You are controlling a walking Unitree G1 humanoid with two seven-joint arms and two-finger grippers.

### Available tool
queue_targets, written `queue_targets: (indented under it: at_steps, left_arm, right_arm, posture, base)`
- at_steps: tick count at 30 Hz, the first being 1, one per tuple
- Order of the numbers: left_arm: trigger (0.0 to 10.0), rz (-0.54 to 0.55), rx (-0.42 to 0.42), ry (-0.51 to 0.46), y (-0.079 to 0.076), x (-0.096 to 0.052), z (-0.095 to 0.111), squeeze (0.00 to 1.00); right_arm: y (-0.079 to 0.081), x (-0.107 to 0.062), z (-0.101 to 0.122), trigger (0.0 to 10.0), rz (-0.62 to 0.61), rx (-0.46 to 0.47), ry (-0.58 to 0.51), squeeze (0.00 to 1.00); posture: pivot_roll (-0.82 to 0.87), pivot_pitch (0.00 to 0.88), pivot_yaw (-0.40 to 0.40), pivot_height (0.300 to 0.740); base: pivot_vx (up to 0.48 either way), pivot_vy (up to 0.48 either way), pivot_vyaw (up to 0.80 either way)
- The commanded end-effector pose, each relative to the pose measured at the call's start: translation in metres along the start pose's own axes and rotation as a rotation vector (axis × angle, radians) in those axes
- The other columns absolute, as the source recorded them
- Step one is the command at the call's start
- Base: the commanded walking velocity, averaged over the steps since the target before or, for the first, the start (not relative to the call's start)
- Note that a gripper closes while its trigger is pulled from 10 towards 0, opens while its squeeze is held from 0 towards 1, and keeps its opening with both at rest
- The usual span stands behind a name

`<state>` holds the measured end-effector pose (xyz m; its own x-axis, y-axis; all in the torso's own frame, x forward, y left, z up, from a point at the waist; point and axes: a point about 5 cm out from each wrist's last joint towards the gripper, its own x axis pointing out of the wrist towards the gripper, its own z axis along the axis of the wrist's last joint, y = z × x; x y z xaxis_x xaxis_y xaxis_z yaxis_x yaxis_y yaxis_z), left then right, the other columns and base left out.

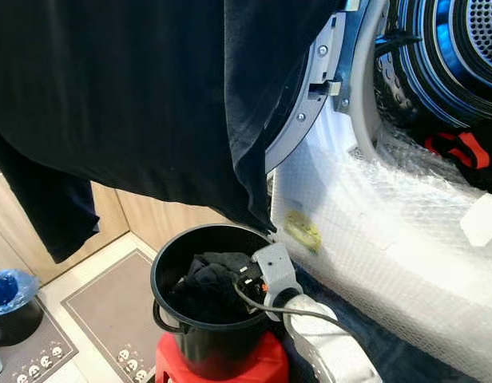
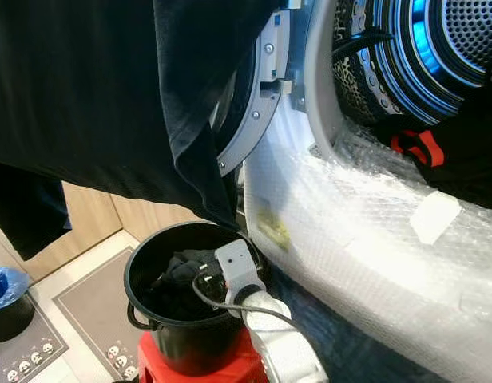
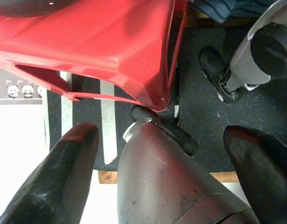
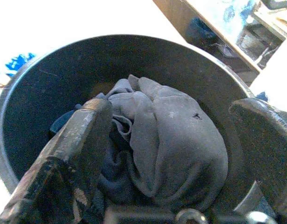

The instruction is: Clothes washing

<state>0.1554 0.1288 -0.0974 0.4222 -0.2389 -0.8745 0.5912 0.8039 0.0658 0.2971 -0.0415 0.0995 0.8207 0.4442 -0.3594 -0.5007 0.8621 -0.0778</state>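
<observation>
Black cloth fills about a third of our head view: a large dark garment [image 1: 150,104] hangs across the upper left, and we cannot tell what holds it up, since its top is cut off. Behind it stands the washing machine [image 1: 390,239], its front wrapped in bubble film, door open, with the drum [image 1: 462,48] lit blue inside; something dark with a red-orange patch lies at the drum's mouth, too cropped to name.

Below sits the black bucket [image 1: 170,263] on a red stool [image 1: 262,363], holding a crumpled grey-black bundle of clothes [image 4: 176,149]. We judge the step in hand to be fetching laundry from the bucket for the drum. Our right gripper [image 4: 176,154] reaches into the bucket just above the bundle, fingers spread wide and holding nothing. The next move calls for lowering onto the cloth, closing on a thick fold, then lifting clear of the rim.

Our left gripper [image 3: 162,163] hangs low beside the stool, fingers apart, empty. How much lies under the bundle is hidden.
</observation>
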Motion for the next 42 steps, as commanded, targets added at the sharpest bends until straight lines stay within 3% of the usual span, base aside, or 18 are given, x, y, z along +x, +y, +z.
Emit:
queue_targets:
  at_steps: [1, 11, 16, 18, 26, 30, 33, 38, 42]
  left_arm:
    - [10.0, -0.063, -0.042, 0.104, -0.021, -0.004, -0.031, 0.0]
    - [10.0, -0.066, -0.086, 0.109, -0.031, -0.005, -0.038, 0.0]
    - [10.0, -0.064, -0.099, 0.109, -0.034, -0.006, -0.041, 0.0]
    - [10.0, -0.067, -0.105, 0.11, -0.037, -0.006, -0.042, 0.0]
    - [10.0, -0.079, -0.121, 0.112, -0.045, -0.007, -0.045, 0.0]
    - [10.0, -0.085, -0.126, 0.114, -0.049, -0.008, -0.048, 0.0]
    - [10.0, -0.088, -0.132, 0.116, -0.053, -0.008, -0.05, 0.0]
    - [10.0, -0.091, -0.138, 0.119, -0.055, -0.009, -0.052, 0.0]
    - [10.0, -0.095, -0.139, 0.119, -0.057, -0.009, -0.053, 0.0]
  right_arm:
    - [0.001, 0.004, 0.004, 10.0, -0.02, -0.016, 0.003, 0.0]
    - [0.008, 0.025, 0.028, 10.0, -0.082, -0.06, 0.012, 0.0]
    - [0.015, 0.028, 0.038, 10.0, -0.041, -0.047, -0.007, 0.0]
    - [0.021, 0.03, 0.041, 10.0, -0.019, -0.113, -0.005, 0.0]
    - [0.036, 0.032, 0.036, 10.0, 0.0, -0.184, 0.043, 0.0]
    - [0.052, 0.034, 0.028, 10.0, 0.02, -0.246, 0.128, 0.0]
    - [0.055, 0.039, 0.019, 10.0, -0.049, -0.305, 0.206, 0.0]
    - [0.059, 0.044, 0.023, 10.0, -0.098, -0.312, 0.204, 0.0]
    - [0.07, 0.046, 0.035, 10.0, -0.088, -0.258, 0.177, 0.0]
  posture:
    - [-0.06, 0.09, -0.019, 0.74]
    - [-0.01, 0.131, -0.052, 0.74]
    - [0.01, 0.149, -0.067, 0.74]
    - [0.01, 0.155, -0.071, 0.74]
    - [0.03, 0.163, -0.092, 0.74]
    - [0.04, 0.164, -0.097, 0.74]
    - [0.06, 0.17, -0.102, 0.74]
    - [0.06, 0.174, -0.103, 0.74]
    - [0.06, 0.184, -0.103, 0.74]
  base:
    - [0.0, 0.0, 0.0]
    - [0.0, 0.0, 0.0]
    - [0.0, 0.0, 0.0]
    - [0.0, 0.0, 0.0]
    - [0.0, 0.0, 0.0]
    - [0.0, 0.0, 0.0]
    - [0.0, 0.0, 0.0]
    - [0.0, 0.0, 0.0]
    - [0.0, 0.0, 0.0]
